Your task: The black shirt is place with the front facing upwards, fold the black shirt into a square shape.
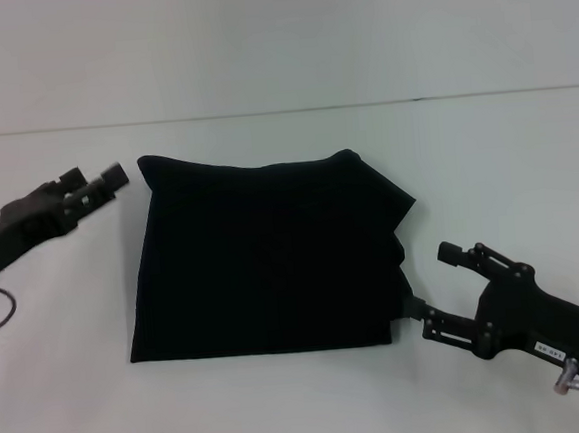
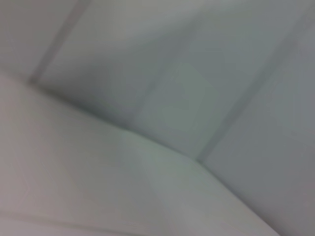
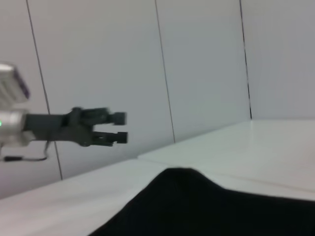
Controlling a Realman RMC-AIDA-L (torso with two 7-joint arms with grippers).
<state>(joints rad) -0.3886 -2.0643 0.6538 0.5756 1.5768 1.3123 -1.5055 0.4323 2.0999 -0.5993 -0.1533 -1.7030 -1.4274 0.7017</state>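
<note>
Right gripper [image 1: 428,293] sits at the lower right of the head view, fingers spread, its lower finger hovering over the folded black shirt [image 1: 268,258] at its lower right corner. Left gripper [image 1: 101,183], upper left, hangs beside the shirt's top corner; the right wrist view shows its fingers [image 3: 118,118] wide open, grasping nothing. Only white table [image 1: 304,406] surrounds the shirt.

Matt soft cloth black shirt [image 1: 268,258] on smooth matt white table [image 1: 74,404].
</note>
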